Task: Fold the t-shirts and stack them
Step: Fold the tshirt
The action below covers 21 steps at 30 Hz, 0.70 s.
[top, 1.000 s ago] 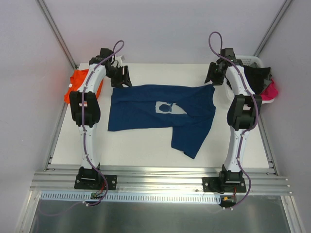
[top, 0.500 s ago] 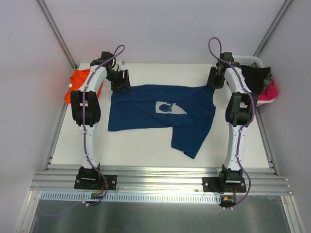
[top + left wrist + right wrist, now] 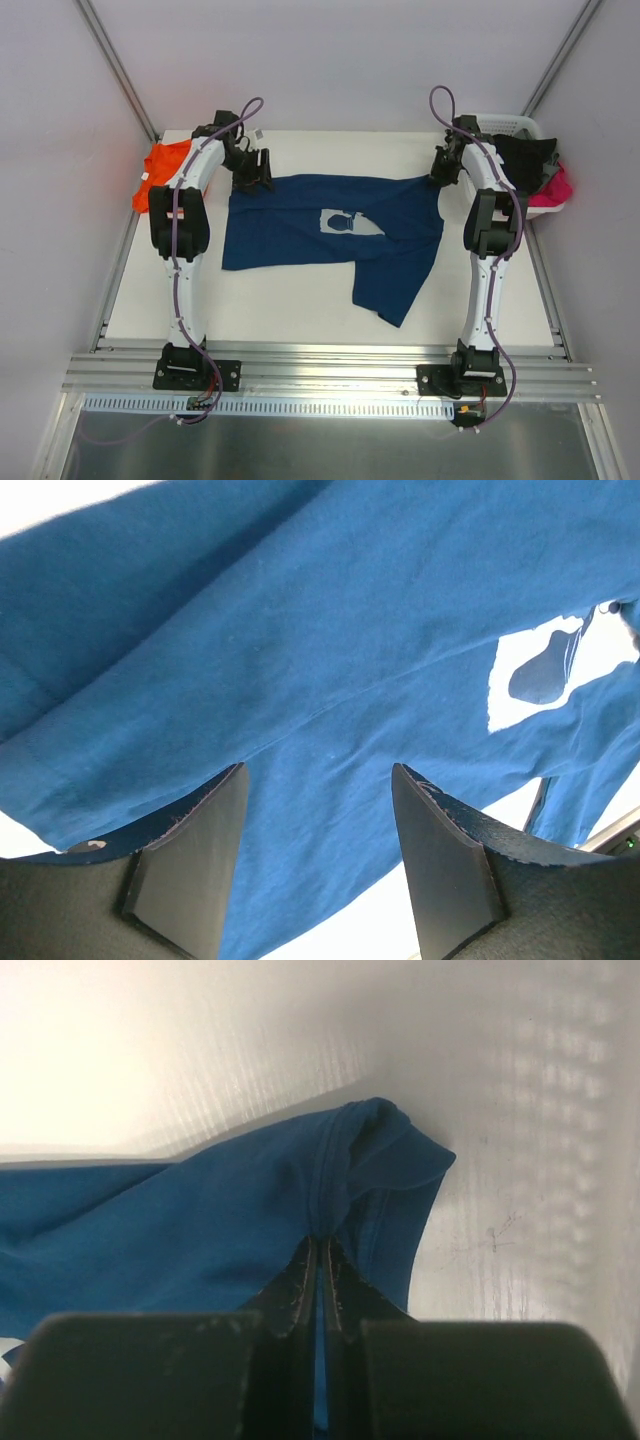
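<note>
Since a second ago the right gripper point(image 3: 320, 1243) has moved in on the far right corner of the navy t-shirt point(image 3: 300, 225), and its jaws have gone from apart to pinched together on a bunched fold of that corner's hem. The left gripper point(image 3: 318, 772) has shifted a little toward the shirt's far left corner, where its jaws stand apart over the blue cloth; whether they touch it cannot be told. Two t-shirts are in view. The navy one lies spread on the white table point(image 3: 300, 300) between the two arms, its one pale print point(image 3: 340, 222) facing up and a flap reaching toward the near right. The orange t-shirt point(image 3: 160, 168) sits crumpled at the table's far left edge, behind the left arm and apart from the navy one. One white basket point(image 3: 515, 123) stands at the far right, on the table's corner, with a dark cloth point(image 3: 525, 155) and a pink cloth point(image 3: 556, 188) hanging over its rim.
</note>
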Tool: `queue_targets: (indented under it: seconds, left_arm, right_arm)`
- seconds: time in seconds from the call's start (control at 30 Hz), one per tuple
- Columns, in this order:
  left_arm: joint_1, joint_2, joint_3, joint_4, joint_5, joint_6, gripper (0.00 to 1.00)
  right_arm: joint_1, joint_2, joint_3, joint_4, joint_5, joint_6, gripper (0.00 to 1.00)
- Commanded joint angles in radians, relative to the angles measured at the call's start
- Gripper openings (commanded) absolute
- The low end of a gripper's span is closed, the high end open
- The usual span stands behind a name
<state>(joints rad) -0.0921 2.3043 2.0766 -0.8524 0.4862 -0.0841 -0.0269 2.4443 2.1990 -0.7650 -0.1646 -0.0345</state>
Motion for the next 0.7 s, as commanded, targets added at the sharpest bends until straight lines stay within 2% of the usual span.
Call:
queue_targets:
  seconds: [0.0, 0.3, 0.67]
  left_arm:
    - [-0.009, -0.065, -0.012, -0.014, -0.006, 0.026, 0.59]
    - [-0.021, -0.074, -0.079, -0.014, 0.005, 0.018, 0.56]
    - [-0.034, -0.085, -0.09, -0.014, 0.002, 0.02, 0.56]
  right_arm:
    - [-0.014, -0.002, 0.05, 0.004, -0.009, 0.005, 0.01]
    - [-0.041, 0.005, 0.192, 0.047, 0.1, -0.01, 0.01]
    - [-0.044, 0.041, 0.228, 0.072, 0.135, -0.03, 0.01]
